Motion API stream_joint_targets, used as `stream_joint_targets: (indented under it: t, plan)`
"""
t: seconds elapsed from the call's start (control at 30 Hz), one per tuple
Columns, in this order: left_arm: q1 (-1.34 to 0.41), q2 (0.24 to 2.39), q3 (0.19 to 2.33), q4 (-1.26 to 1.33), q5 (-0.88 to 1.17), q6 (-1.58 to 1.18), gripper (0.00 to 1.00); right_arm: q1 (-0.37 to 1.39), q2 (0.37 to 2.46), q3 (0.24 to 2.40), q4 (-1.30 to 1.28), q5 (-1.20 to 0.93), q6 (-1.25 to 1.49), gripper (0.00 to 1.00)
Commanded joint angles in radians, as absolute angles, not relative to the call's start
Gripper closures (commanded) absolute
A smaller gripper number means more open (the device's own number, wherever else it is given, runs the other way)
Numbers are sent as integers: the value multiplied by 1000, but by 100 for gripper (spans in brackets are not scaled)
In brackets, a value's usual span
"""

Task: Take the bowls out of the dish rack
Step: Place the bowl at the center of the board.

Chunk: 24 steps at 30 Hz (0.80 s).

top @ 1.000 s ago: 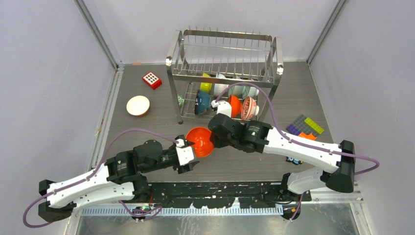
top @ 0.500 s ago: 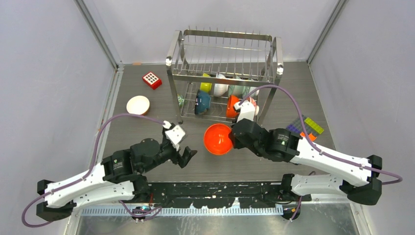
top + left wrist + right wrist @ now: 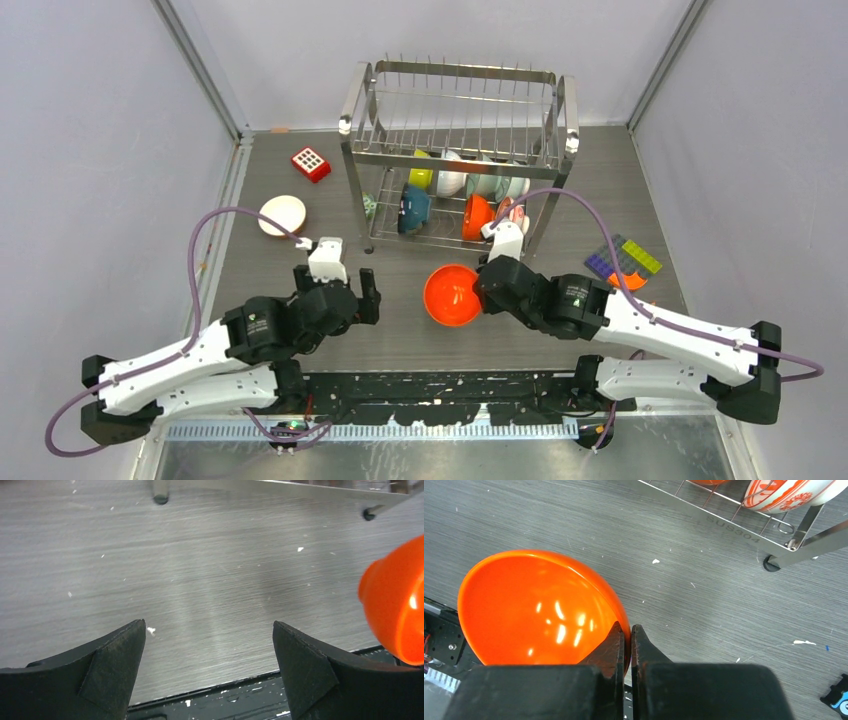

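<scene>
nearest you, your left gripper [image 3: 209, 625] hangs spread and empty over the bare table [image 3: 210, 565], just left of the orange bowl [image 3: 534, 605]. your right gripper [image 3: 628, 630] pinches that bowl's rim, one finger on each side of the wall, and holds it tilted in front of the dish rack [image 3: 460, 100], clear of the wires. whether its foot touches the table cannot be told.

by my judgement you are in the set-down step: lower the bowl flat onto open table, let go, then reach back to the lower tier, where a second orange bowl [image 3: 478, 215], the patterned bowl [image 3: 789, 492] and others wait. a white bowl [image 3: 282, 215] already sits out at the far left.

a second ago both grippers met at the orange bowl. since then the left one has let go and swung away leftward, and the bowl has shifted right.
</scene>
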State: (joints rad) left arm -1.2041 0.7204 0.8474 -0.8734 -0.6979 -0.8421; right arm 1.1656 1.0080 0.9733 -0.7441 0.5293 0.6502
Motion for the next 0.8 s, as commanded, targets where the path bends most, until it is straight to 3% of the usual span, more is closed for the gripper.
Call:
stream_joint_targets:
  t: [0.0,0.2,0.43,0.77]
  plan:
    - [-1205,745,880,-1045,-792,-1073,0,1170,1008,968,-634,526,676,99]
    - [-1205,749,892,-1097,-791,-1067,0,1185,1054,968,-617,529,690,99]
    - [-1204,607,777,-888,-722,-935,0,1233,1090,948,-545,583,690,99]
    - [-1205,770,874,-983,-723,-1003,0,1265,1125,905,-466,625,719,99]
